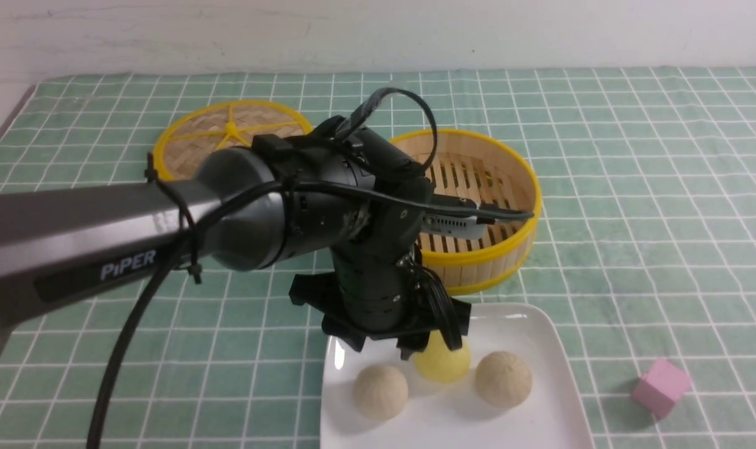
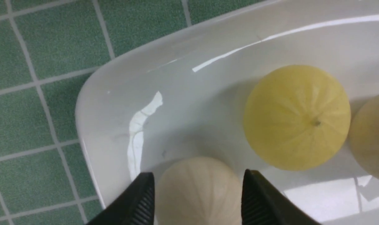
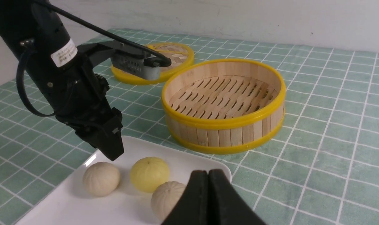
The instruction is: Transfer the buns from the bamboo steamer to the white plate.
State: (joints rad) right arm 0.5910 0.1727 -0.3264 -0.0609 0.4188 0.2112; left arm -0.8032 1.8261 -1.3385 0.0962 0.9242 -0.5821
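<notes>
Three buns [image 1: 503, 378] all sit on the plate [image 1: 543, 330]; the steamer [image 1: 496, 252] just beyond is empty. Left end effector [image 2: 197, 187] is spread wide, straddling the left cream bun [image 1: 380, 391] and gripping nothing. Right end effector [image 3: 209, 175] is pinched closed, empty. Likely the release step: lift straight up, fingers wide, no nudging.

I see a pink cube [image 1: 660, 386] on the green checked cloth [image 1: 634, 187] and a flat yellow-rimmed woven lid [image 1: 228, 134] farther back.
</notes>
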